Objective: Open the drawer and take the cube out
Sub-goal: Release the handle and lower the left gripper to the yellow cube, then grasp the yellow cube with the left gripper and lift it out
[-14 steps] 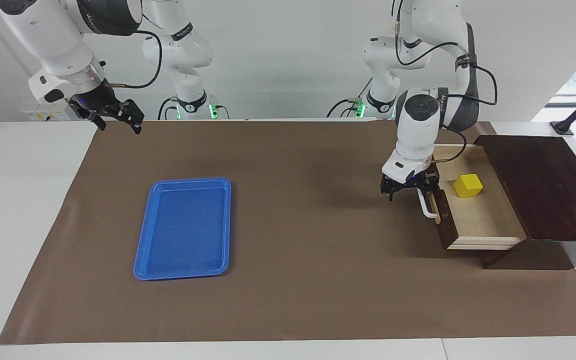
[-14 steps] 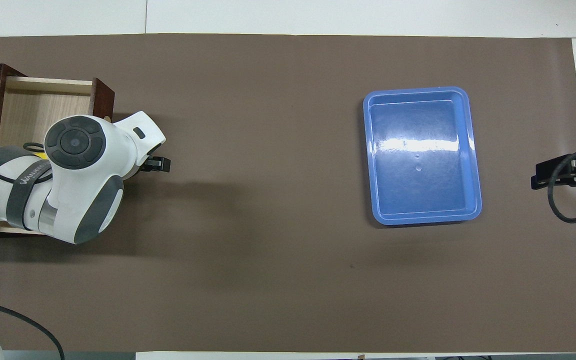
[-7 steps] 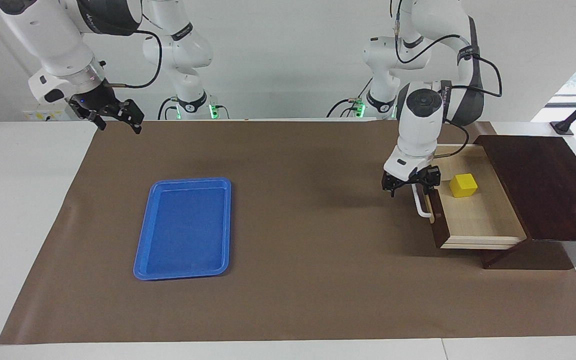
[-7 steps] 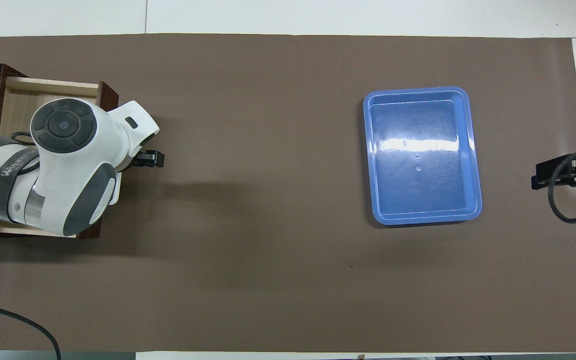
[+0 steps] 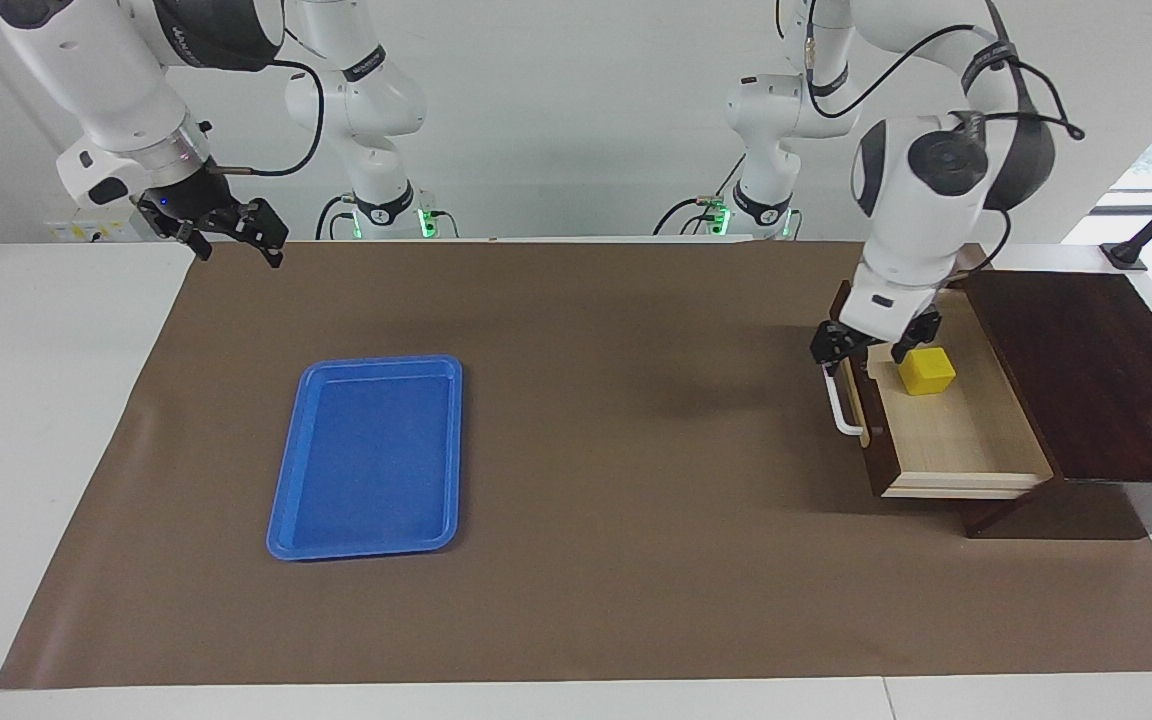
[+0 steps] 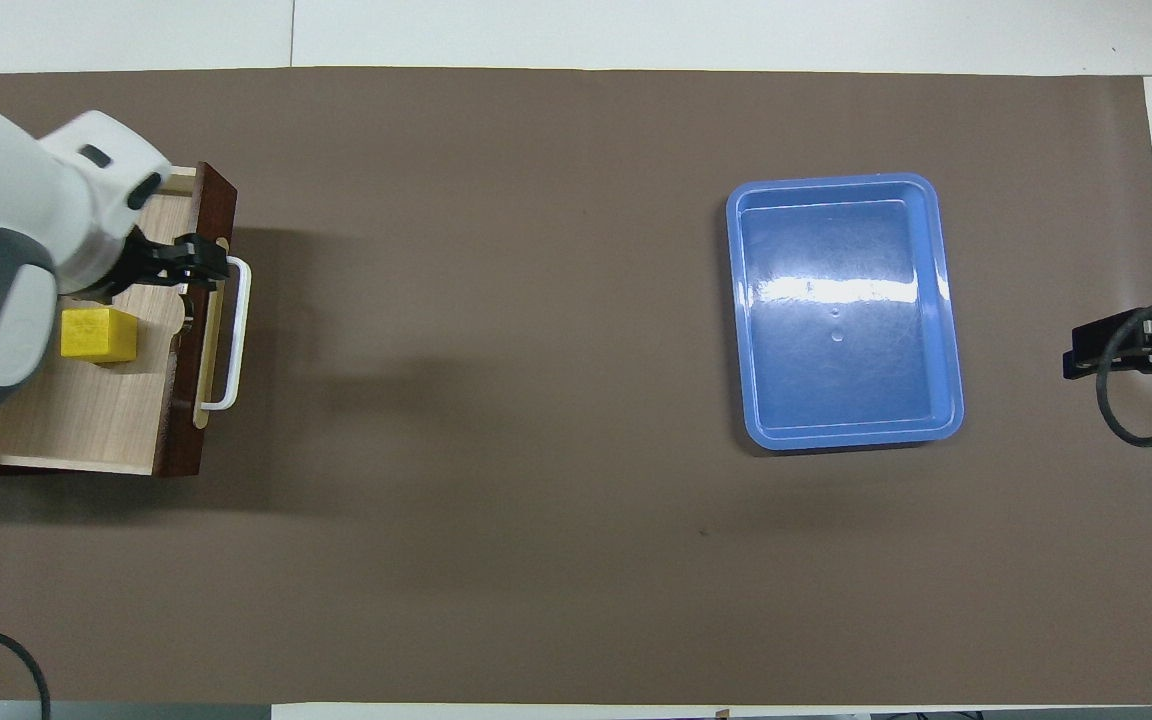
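Drawer (image 5: pixel 946 440) pulled out; cube (image 5: pixel 927 370) inside near its front wall; bare mat towards tray (image 5: pixel 369 456); left gripper (image 5: pixel 874 343) over drawer front, fingers apart, empty; right gripper (image 5: pixel 226 232) waits, fingers apart.

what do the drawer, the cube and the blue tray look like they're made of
Drawer: apparently wood, dark brown stained front, pale bare-looking interior with visible grain.
Cube: plain matte yellow; painted wood or plastic, cannot tell which.
Blue tray: likely moulded plastic, glossy, with bright reflections and rounded corners.
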Motion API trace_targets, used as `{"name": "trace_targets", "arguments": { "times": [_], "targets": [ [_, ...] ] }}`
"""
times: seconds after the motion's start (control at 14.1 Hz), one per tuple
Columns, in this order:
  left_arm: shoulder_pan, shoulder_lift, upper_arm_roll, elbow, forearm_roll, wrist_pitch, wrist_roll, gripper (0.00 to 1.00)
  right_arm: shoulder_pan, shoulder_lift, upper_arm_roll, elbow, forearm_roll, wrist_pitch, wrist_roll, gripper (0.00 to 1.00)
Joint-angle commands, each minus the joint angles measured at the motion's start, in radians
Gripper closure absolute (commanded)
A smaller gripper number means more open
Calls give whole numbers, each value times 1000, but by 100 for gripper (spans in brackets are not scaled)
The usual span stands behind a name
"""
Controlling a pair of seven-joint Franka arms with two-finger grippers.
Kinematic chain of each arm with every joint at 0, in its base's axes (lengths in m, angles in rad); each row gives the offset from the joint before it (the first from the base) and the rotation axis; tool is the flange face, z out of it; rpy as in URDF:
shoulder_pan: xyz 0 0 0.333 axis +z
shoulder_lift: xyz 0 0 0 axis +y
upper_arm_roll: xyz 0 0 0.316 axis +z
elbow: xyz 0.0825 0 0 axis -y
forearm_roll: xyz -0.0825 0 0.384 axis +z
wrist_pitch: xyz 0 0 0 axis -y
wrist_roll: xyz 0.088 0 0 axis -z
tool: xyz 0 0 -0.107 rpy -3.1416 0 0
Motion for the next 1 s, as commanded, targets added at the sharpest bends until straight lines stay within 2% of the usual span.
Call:
{"name": "trace_targets", "arguments": {
  "times": [0.0,0.43,0.71,0.92],
  "targets": [
    [88,-27,-3,-1,-28,-31,-185,0,0,-23,2,-24,-10,20,9,0],
    [197,-73,-3,-124,-28,95,-813,0,0,-23,2,-24,-5,20,7,0],
    [202,-90,-3,-230,-26,190,-1100,0,0,-23,2,-24,-5,28,4,0],
    [225,-90,-5,-288,-26,239,-1220,0,1,-23,2,-24,-5,28,9,0]
  ]
}}
